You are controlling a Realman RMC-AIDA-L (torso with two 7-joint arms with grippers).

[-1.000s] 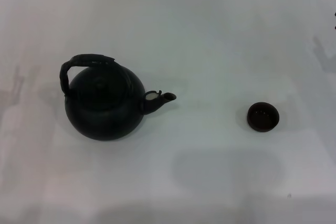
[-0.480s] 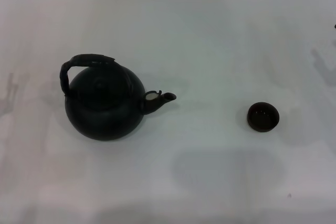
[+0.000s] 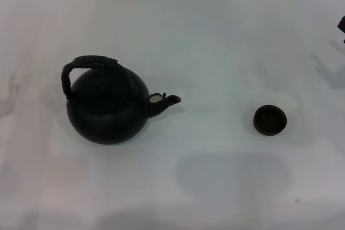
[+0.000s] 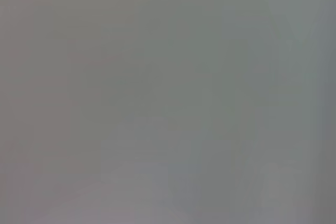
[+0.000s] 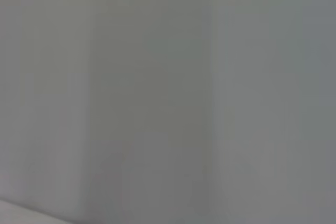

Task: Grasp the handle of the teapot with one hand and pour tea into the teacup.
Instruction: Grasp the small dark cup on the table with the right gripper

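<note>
The matte-black teapot (image 3: 108, 112) stands upright on the left of the white table (image 3: 215, 36), its short spout (image 3: 170, 100) pointing right toward the teacup. Its rough arched handle (image 3: 89, 61) rises over the knobbed lid, leaning toward the far left. The small dark teacup (image 3: 270, 120) sits alone on the right, well apart from the spout. Only a dark sliver of my right gripper (image 3: 342, 25) shows at the right edge of the head view, far behind the teacup. My left gripper is out of view. Both wrist views show only a plain grey surface.
A faint grey shadow (image 3: 329, 71) lies on the table near the right edge. Another soft shadow patch (image 3: 232, 173) sits in front, between teapot and teacup.
The dark sliver at the right edge has come slightly further into view, and the shadow beside it has shifted. Teapot and teacup have not moved.
</note>
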